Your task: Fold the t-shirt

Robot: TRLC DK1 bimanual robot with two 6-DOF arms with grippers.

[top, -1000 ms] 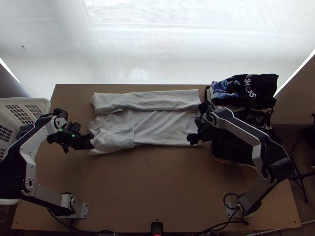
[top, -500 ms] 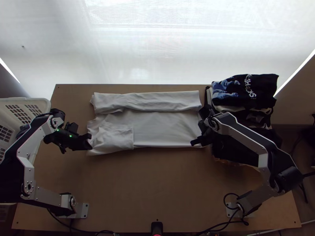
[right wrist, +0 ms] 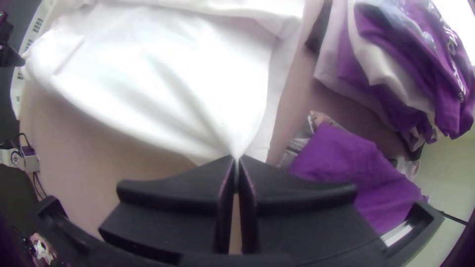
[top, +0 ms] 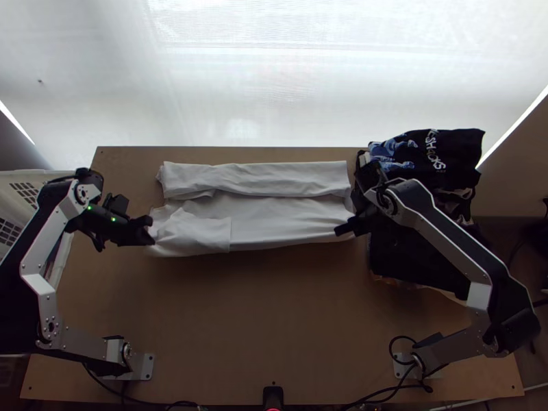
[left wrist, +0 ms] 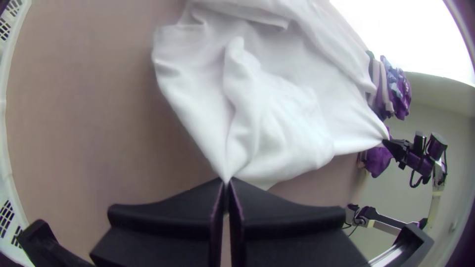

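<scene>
With both ends of its near edge pinched, the tee (top: 288,212) lies lengthwise across the far half of the surface (top: 240,329), its near edge looking slightly lifted. L jaws are together, clamped on cloth at the near L corner, w/ gathers running into the tips; R jaws likewise, on the near R corner, pulling a narrow peak of fabric. Neither pair shows any real gap, & each has just a small pinch, not a big handful.

Far side is already turned in as a long strip (top: 260,177); a flap (top: 198,233), prob. a sleeve, lies folded at the near L end.

Fabric should handle light, soft & floppy: nothing to break, but it'll crease or sag mid-span if the corners drift together. Best hold = the two near corners, as now, w/ light, even tension. Next, prob. carry that edge over toward the strip, both sides in sync; w/ such small pinches, too hard a tug could slip a corner or skew the fold.
</scene>
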